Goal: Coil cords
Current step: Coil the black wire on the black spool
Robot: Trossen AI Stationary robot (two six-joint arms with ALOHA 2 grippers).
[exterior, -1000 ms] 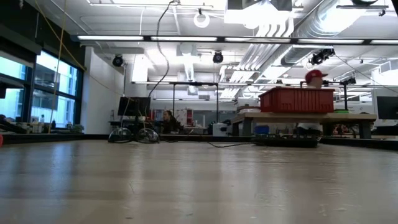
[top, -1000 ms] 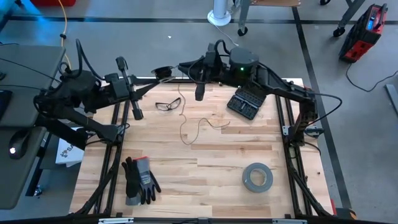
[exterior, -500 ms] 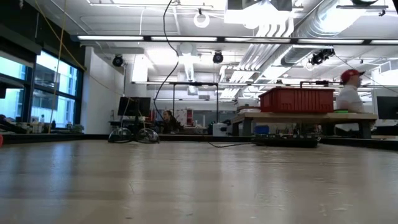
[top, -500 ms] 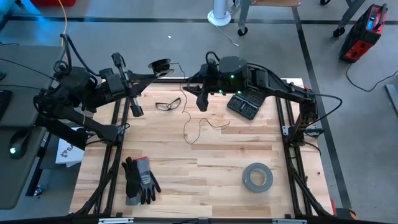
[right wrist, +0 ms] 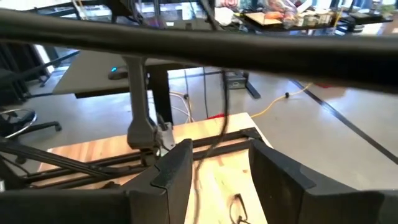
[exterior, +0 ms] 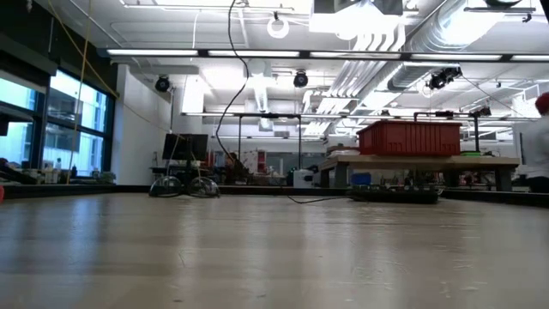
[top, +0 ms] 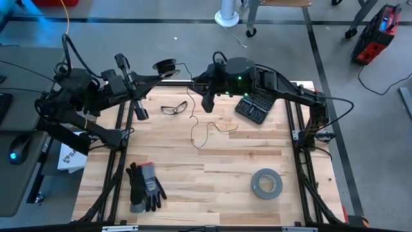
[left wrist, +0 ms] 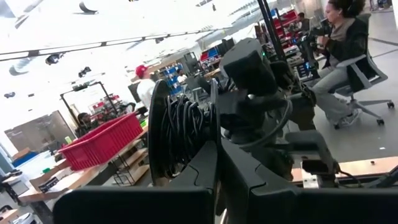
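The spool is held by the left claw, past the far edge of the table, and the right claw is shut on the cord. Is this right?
One part is wrong: the right claw is open, and the cord passes between its fingers, as the right wrist view shows. The left claw does hold the spool past the far edge of the table.

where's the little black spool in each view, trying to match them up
high view: the spool is just past the table's far edge, held at the tip of the left gripper.
low view: not in it.
left wrist view: spool fills the centre, clamped between that arm's fingers.
right wrist view: not in it.
shared landmark: the thin cord, also in the right wrist view.
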